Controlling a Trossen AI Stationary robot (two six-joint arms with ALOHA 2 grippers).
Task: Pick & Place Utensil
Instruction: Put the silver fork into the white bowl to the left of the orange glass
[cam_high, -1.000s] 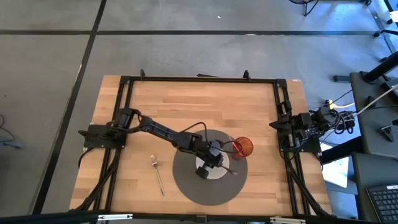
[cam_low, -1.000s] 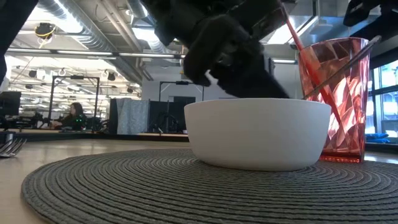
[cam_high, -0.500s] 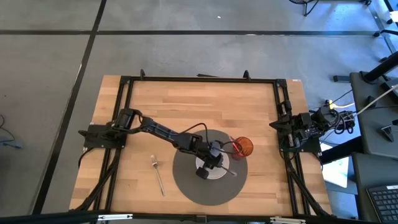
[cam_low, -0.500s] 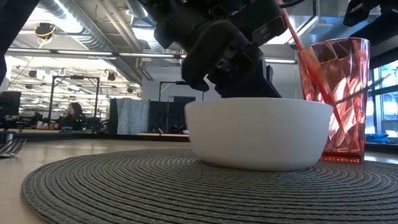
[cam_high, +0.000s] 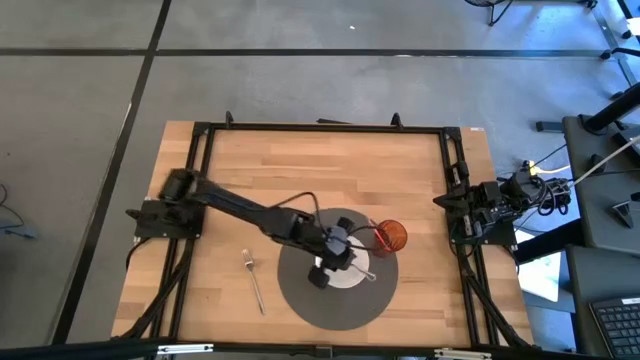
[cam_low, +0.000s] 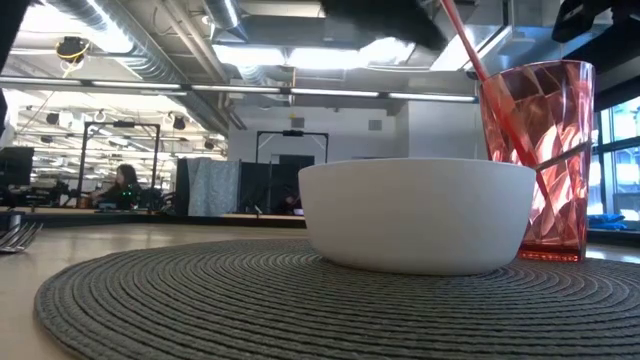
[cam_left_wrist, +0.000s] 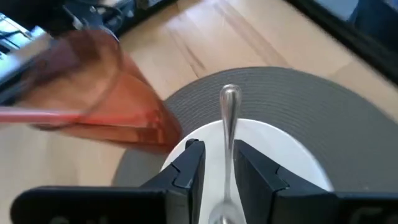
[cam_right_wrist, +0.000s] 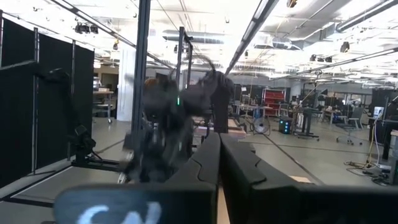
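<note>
One spoon (cam_left_wrist: 228, 134) lies in the white bowl (cam_left_wrist: 292, 155) on the grey mat (cam_high: 300, 300), its far end cut off. Left gripper (cam_left_wrist: 216, 163) hovers above, jaws slightly apart, gripping nothing. Right gripper (cam_right_wrist: 219, 163), parked at the table's edge, is closed.

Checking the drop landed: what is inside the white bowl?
A metal utensil lies in the white bowl, handle over its rim; its working end is hidden behind the left gripper.

Looked like a big open robotics lab or workshop: exposed ducts (cam_low: 150, 50) and strip lights (cam_low: 300, 92) overhead, a grey concrete floor (cam_high: 80, 120), black partition panels (cam_right_wrist: 37, 106), and workbenches with gear (cam_right_wrist: 292, 121) further back.
</note>
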